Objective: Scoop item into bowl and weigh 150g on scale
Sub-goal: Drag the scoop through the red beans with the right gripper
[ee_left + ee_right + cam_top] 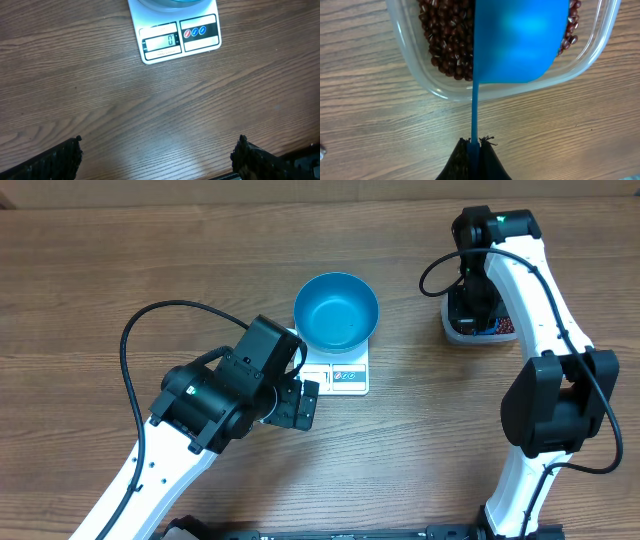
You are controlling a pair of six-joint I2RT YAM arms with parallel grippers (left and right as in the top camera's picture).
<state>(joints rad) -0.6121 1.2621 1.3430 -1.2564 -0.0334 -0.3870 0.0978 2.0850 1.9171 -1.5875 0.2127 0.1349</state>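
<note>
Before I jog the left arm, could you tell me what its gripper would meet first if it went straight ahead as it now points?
Probably the scale, at its display edge; only bare table lies between. The open left gripper seems angled downward, though, so it might touch the table first.

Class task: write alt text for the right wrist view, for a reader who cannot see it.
The right gripper, shut on the thin handle of a blue scoop, holds the scoop's head over a clear plastic tub of small red-brown beans. The tub sits on a wooden table.
</note>
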